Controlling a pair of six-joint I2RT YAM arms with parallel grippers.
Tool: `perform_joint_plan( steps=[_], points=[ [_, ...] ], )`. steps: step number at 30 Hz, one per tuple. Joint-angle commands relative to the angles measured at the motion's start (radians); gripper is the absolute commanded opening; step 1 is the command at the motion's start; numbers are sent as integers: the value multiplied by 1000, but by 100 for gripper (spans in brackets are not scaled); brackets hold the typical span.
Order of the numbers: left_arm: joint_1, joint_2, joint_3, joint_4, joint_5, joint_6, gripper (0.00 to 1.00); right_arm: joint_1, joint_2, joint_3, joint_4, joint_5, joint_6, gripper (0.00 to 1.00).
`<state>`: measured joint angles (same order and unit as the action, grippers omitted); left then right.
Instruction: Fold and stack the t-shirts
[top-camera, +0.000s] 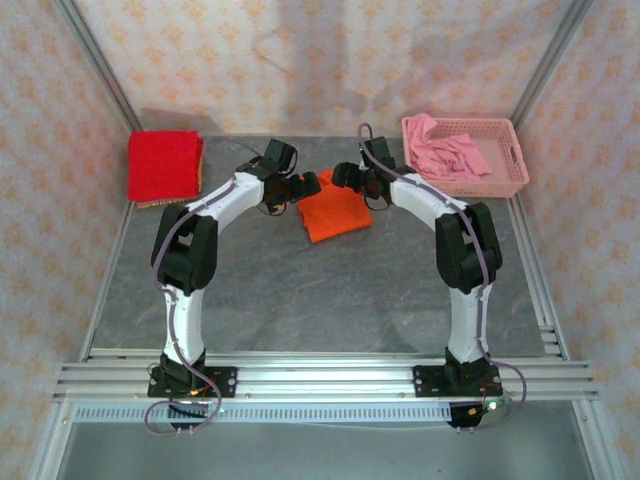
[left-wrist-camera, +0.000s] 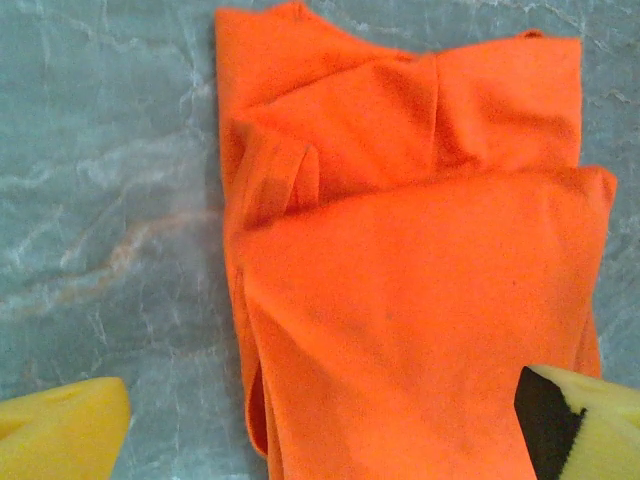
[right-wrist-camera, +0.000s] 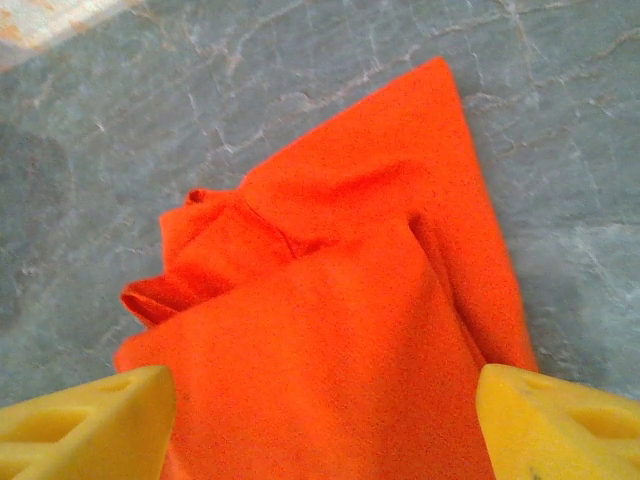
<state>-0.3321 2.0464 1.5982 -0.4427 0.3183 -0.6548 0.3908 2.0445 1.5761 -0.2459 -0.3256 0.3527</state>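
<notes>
Both claws stand open, gripping nothing. The left claw (top-camera: 288, 192) and right claw (top-camera: 350, 178) hang low over the grey marbled desk (top-camera: 320, 290), which is walled in by patterned wallpaper (top-camera: 320, 60). The roughly folded orange t-shirt (top-camera: 335, 215) lies directly beneath and between them, with yellow fingers (right-wrist-camera: 90, 425) spread to either side of it. Well to the left of the left claw lies the folded red t-shirt (top-camera: 163, 165). Near the right claw's right side stands a pink basket (top-camera: 480, 187) holding pink cloth (top-camera: 445, 150). Each arm arches inward, elbows out.

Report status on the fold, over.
Left claw open, right claw open, above orange t-shirt. It lies folded, not yet stacked on red t-shirt. Nothing between them.
</notes>
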Motion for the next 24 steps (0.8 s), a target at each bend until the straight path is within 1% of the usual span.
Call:
perform_joint_plan(
  steps=[1,3,5,11,12,13,14,16,17,18,20,24],
  points=[
    [-9,-38,-85,121,55,-55,99,-25,-14,-40,-5,3,-48,73],
    [-17,-24,-113,157,77,-76,92,-33,9,-36,-32,-4,-60,68],
    [-27,3,-123,187,102,-97,82,-36,34,-24,-67,-2,-76,65],
    [-66,80,-75,182,122,-118,58,-36,89,-26,-112,-18,-102,56],
    [-69,84,-75,181,122,-122,53,-36,92,-32,-113,-31,-102,54],
    [-72,84,-77,185,123,-123,46,-36,92,-43,-112,-48,-99,53],
    [-75,84,-82,183,122,-122,39,-36,87,-60,-104,-65,-94,51],
    [-77,72,-103,179,119,-119,26,-33,61,-108,-79,-90,-84,39],
    [-79,60,-124,182,117,-118,22,-30,41,-139,-67,-93,-80,33],
    [-79,47,-145,186,114,-120,21,-26,20,-167,-59,-92,-76,30],
    [-82,7,-204,198,104,-120,20,-15,-31,-230,-44,-89,-70,28],
    [-93,-74,-334,218,104,-123,20,21,-137,-363,-18,-79,-44,27]
  ],
)
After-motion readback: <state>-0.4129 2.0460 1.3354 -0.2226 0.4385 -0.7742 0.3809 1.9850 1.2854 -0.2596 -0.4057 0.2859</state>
